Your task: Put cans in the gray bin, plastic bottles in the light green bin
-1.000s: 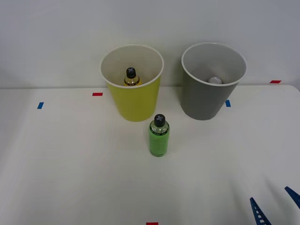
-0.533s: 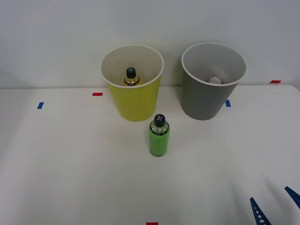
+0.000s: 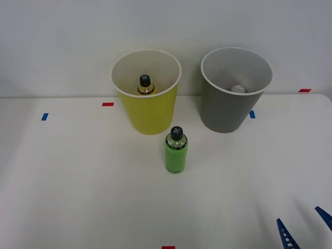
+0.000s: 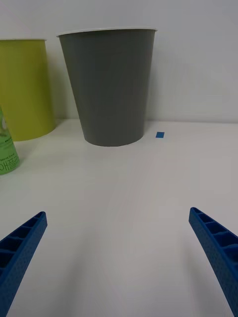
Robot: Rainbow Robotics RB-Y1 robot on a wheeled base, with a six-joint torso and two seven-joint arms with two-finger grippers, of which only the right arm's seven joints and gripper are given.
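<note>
A bright green plastic bottle [image 3: 176,151] with a black cap stands upright on the white table [image 3: 78,181], just in front of the light green bin [image 3: 147,110]; its edge shows in the wrist view [image 4: 6,148]. An amber bottle [image 3: 145,85] stands inside that bin. The gray bin [image 3: 228,109] to its right holds a silvery can [image 3: 238,89], only its round top visible. My right gripper [image 3: 305,228] sits low at the front right corner, open and holding nothing, well apart from the bottle. In the wrist view the gripper [image 4: 119,257] faces the gray bin [image 4: 110,84], the light green bin [image 4: 25,86] beside it.
Small red tape marks [image 3: 108,104] and blue tape marks [image 3: 44,116] dot the table. A blue mark [image 4: 159,134] lies beside the gray bin's base. A pale wall rises right behind both bins. Open table surface lies between my gripper and the bins.
</note>
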